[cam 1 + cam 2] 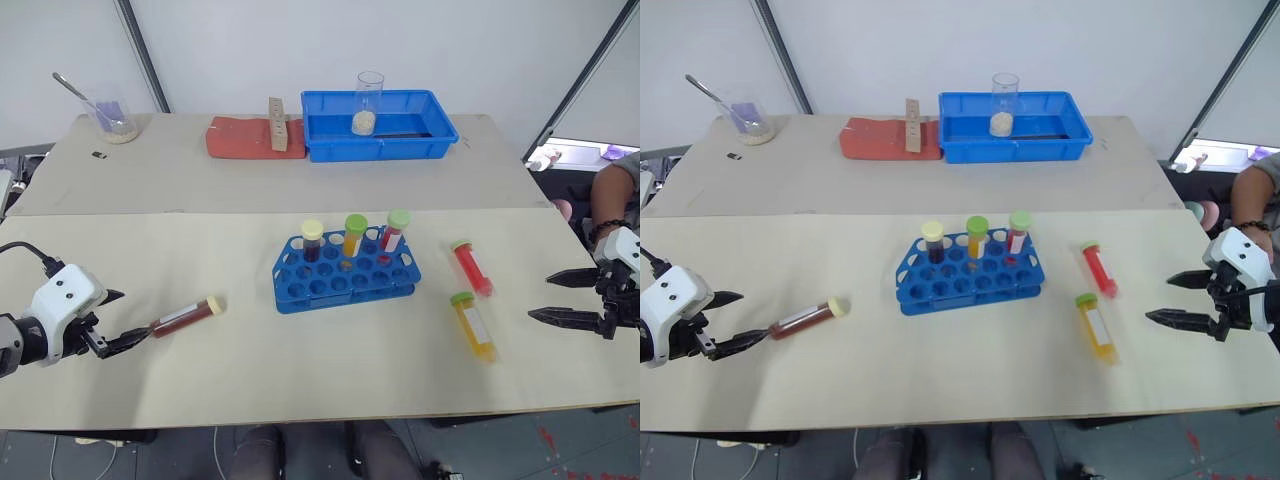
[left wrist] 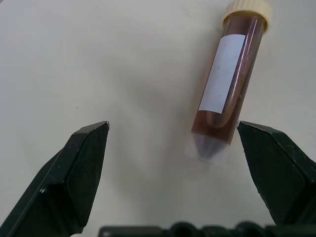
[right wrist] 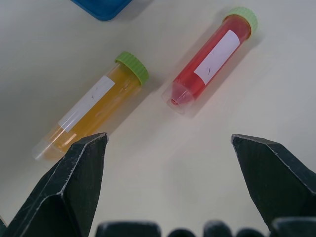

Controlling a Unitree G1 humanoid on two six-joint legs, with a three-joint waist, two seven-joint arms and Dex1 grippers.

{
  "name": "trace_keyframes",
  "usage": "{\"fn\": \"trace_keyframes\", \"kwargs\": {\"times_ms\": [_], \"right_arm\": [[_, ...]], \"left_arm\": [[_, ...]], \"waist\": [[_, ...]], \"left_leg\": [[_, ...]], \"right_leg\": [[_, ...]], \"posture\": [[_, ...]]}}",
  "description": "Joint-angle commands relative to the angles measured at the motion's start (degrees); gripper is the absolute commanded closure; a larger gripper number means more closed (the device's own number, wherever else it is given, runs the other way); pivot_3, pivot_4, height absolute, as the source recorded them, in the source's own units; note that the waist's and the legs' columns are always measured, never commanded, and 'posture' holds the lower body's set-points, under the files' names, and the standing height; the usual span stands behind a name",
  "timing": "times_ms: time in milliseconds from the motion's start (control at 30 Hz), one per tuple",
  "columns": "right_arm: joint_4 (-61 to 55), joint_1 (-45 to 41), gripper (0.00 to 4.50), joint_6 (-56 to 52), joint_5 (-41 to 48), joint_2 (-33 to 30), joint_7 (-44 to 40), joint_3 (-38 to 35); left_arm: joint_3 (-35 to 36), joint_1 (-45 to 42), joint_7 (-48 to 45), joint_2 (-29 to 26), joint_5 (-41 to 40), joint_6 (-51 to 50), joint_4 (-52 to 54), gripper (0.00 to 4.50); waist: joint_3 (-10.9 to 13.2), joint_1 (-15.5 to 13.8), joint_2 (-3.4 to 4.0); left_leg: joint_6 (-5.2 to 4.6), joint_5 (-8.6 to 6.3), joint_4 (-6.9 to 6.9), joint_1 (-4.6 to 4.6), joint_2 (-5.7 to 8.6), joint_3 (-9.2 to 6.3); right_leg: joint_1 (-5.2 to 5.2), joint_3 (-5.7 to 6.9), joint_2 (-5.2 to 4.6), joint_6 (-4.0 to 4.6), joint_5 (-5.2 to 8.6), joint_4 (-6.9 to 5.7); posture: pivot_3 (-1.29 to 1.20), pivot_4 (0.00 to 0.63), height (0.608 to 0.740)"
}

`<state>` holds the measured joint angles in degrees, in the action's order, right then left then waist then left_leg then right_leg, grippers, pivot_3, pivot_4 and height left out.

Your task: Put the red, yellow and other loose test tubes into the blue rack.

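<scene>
The blue rack stands mid-table with three capped tubes upright in its back row. A red tube and a yellow tube, both green-capped, lie flat to the rack's right. My right gripper is open just right of them, and both tubes lie ahead of its fingers in the right wrist view. A brown tube with a cream cap lies left of the rack. My left gripper is open at that tube's pointed end, which lies close to one finger.
A blue tray holding a glass beaker sits at the back, beside a red pad with a wooden block. A beaker with a spoon stands at the far left. A person's arm shows at the right edge.
</scene>
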<state>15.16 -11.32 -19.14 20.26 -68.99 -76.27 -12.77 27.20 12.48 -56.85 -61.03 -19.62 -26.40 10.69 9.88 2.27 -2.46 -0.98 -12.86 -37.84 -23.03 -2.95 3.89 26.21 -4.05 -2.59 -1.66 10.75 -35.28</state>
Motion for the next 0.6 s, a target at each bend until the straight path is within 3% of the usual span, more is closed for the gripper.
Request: {"fn": "trace_keyframes", "kwargs": {"times_ms": [33, 600], "right_arm": [[-1.3, -1.2, 0.05, 0.4, 0.2, -0.2, -0.2, -1.1], [-4.6, -0.4, 0.05, -0.1, 0.7, 1.2, 1.6, -2.6]], "left_arm": [[1.8, -0.5, -0.4, 0.1, -0.2, 0.3, 0.6, 0.02], [1.0, -3.4, -0.6, 2.7, 1.0, 6.5, -2.8, 0.02]], "waist": [[0.0, 0.0, 0.00], [0.0, 0.0, 0.01]], "left_leg": [[0.00, 0.00, 0.00, 0.00, 0.00, 0.00], [0.02, 0.02, -0.04, 0.26, 0.04, -0.01]], "right_leg": [[0.00, 0.00, 0.00, 0.00, 0.00, -0.01], [0.00, -0.05, 0.04, 0.22, 0.18, -0.61]], "posture": [[0.00, 0.150, 0.740], [0.00, 0.150, 0.740]]}}
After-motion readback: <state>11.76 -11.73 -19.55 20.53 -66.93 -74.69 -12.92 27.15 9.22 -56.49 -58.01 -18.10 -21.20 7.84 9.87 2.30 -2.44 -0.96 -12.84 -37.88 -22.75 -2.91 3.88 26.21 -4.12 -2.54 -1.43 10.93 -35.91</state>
